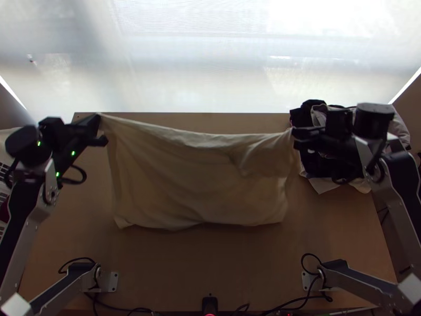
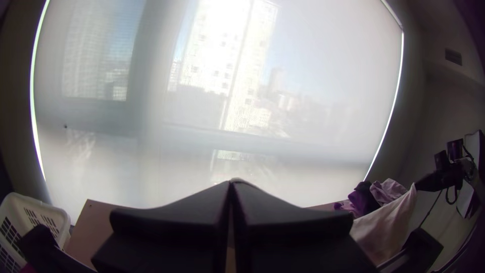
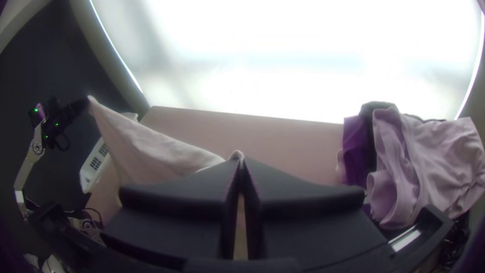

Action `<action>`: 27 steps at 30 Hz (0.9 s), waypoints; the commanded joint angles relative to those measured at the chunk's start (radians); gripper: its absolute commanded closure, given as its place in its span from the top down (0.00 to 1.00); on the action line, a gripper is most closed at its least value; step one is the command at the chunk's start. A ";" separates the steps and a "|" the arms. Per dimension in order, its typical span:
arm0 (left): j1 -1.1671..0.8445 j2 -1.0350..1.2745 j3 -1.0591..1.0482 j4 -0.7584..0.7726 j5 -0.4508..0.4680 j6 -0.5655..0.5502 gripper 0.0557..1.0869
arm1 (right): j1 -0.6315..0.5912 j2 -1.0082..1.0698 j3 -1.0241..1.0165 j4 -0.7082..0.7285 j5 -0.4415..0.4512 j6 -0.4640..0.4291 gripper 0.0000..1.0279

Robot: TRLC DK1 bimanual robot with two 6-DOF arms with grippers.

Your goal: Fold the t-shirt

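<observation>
As both arms hold their ends high, here's the t-shirt [image 1: 194,179], pale cream, strung between them over the table [image 1: 210,268] like a curtain! The left gripper [image 1: 98,117] has one top corner, up by the table's far left corner in the top view. The right gripper [image 1: 293,131] has the other, toward the far right corner, right by the heap of clothes [image 1: 308,113].

Look at the fingers now: in the left wrist view the left gripper [image 2: 232,183] has its pair pressed together, a tiny bit of cloth nipped at the tips. Same story in the right wrist view, where the right gripper [image 3: 239,158] pinches a small peak of the shirt between closed fingers.

The top hem runs from grip to grip with a gentle sag, and the cloth drops toward the near edge in soft creases, with a loose flap of fabric toward the right gripper. Its bottom hem sits around the table's middle, slightly wavy; whether it touches the wood, I can't tell.

Over on the far right, that heap shows black, purple and pale pinkish pieces. Off the table's left edge stands a white laundry basket [image 2: 55,211], and cables [image 1: 113,305] snake along the near edge.
</observation>
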 commanded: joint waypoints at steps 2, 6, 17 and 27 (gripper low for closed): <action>-0.072 0.375 0.280 0.013 -0.092 0.125 0.08 | -0.007 0.302 0.184 0.079 0.104 -0.095 0.03; -0.092 0.521 0.351 0.050 -0.175 0.184 0.08 | -0.018 0.423 0.197 0.185 0.201 -0.153 0.03; -0.063 0.726 0.533 0.053 -0.255 0.192 0.08 | -0.070 0.656 0.318 0.354 0.344 -0.197 0.03; -0.081 0.898 0.595 0.056 -0.255 0.197 0.08 | -0.010 0.882 0.508 0.286 0.373 -0.265 0.03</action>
